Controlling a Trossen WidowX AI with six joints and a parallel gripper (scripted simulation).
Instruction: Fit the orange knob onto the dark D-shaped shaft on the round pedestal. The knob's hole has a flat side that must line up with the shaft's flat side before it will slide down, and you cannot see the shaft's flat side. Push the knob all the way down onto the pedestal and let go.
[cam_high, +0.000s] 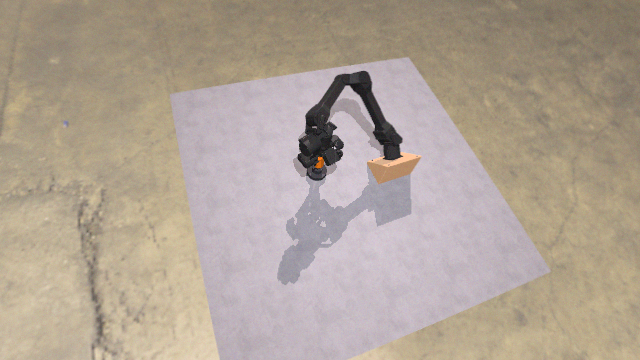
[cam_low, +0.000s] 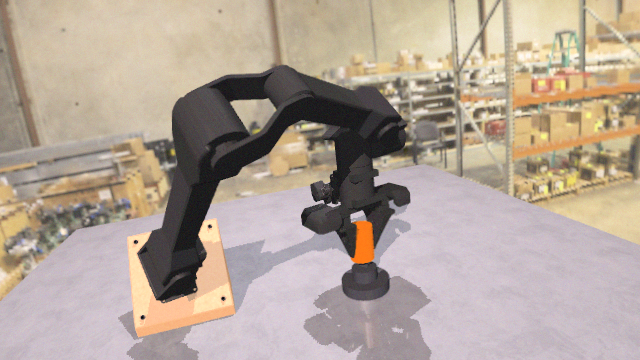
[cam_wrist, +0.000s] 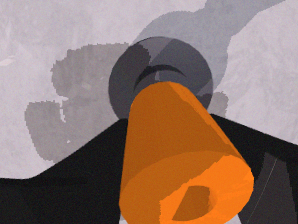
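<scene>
The orange knob (cam_high: 320, 163) (cam_low: 364, 242) (cam_wrist: 167, 130) is nearly upright, its wider end down in the exterior view. My gripper (cam_high: 319, 160) (cam_low: 364, 246) (cam_wrist: 166, 124) is shut on it, one finger on each side. The round dark pedestal (cam_high: 316, 177) (cam_low: 365, 288) (cam_wrist: 120, 87) stands directly below. A narrower dark upright part (cam_low: 364, 273) rises from its middle, and the knob's lower end is right at its top. Whether they touch, and whether any shaft is inside the hole, I cannot tell. The hole at the knob's upper end shows a flat side in the wrist view.
The arm's wooden base block (cam_high: 395, 169) (cam_low: 220, 280) stands on the same grey table top (cam_high: 260, 310) (cam_low: 500, 300), to the right of the pedestal in the top view and to the left in the exterior view. Shadows of the arm fall around the pedestal.
</scene>
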